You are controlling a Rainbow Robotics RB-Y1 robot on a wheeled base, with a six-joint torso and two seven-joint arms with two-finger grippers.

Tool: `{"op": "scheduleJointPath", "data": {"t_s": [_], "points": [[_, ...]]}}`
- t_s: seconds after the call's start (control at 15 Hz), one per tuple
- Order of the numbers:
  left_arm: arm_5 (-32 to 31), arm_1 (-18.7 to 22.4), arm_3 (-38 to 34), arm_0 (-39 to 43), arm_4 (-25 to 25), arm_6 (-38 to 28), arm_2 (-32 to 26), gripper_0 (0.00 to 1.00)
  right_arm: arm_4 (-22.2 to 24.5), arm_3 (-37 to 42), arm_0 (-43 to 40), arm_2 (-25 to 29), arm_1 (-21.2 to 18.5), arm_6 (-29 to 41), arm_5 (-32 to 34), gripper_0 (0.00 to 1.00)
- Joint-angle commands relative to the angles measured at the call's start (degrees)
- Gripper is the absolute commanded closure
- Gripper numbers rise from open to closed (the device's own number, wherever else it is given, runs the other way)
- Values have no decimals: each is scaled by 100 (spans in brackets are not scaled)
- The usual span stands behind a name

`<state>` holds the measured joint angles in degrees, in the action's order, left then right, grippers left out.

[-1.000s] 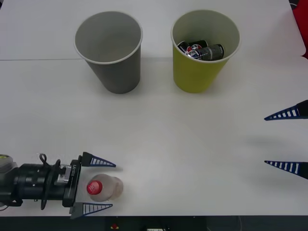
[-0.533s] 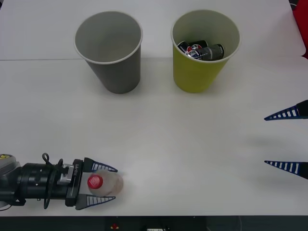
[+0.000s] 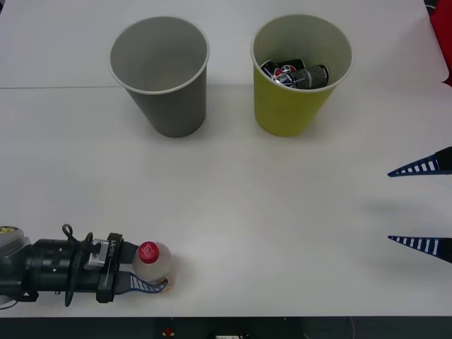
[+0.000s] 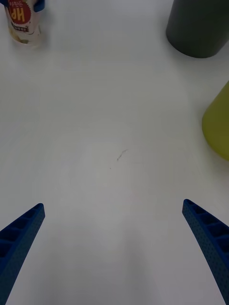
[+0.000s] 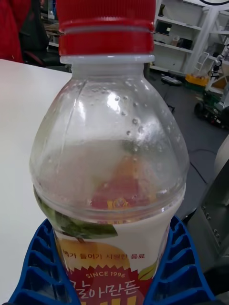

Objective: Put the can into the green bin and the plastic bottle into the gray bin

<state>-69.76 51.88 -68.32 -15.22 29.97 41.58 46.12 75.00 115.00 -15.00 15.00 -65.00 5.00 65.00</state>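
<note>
Blue ribbed fingers of our left hand (image 3: 147, 280) clamp the plastic bottle (image 3: 152, 261), upright at the white bench's (image 3: 233, 205) near left edge. Farther off stand the gray bin (image 3: 164, 74) and, beside it, the green bin (image 3: 298, 73) holding dark cans (image 3: 296, 73). Our right hand (image 3: 422, 206) waits wide open at the right edge.

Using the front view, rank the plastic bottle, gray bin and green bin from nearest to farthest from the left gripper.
1. Plastic bottle: in the left gripper's grasp, near table edge.
2. Gray bin: far side, left.
3. Green bin: far side, right.
</note>
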Motion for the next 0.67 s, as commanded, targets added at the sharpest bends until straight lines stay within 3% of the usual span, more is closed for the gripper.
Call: {"op": "scheduleJointPath", "data": {"t_s": [0.07,0.33,0.67], "points": [[-11,86,-331,28,448,-616,-393,100,0,0,0,0,0,0,0,0],[-134,226,-1193,502,1608,-2066,-1729,100,0,0,0,0,0,0,0,0],[-169,218,-2502,889,2672,-4254,-2986,100,0,0,0,0,0,0,0,0]]}}
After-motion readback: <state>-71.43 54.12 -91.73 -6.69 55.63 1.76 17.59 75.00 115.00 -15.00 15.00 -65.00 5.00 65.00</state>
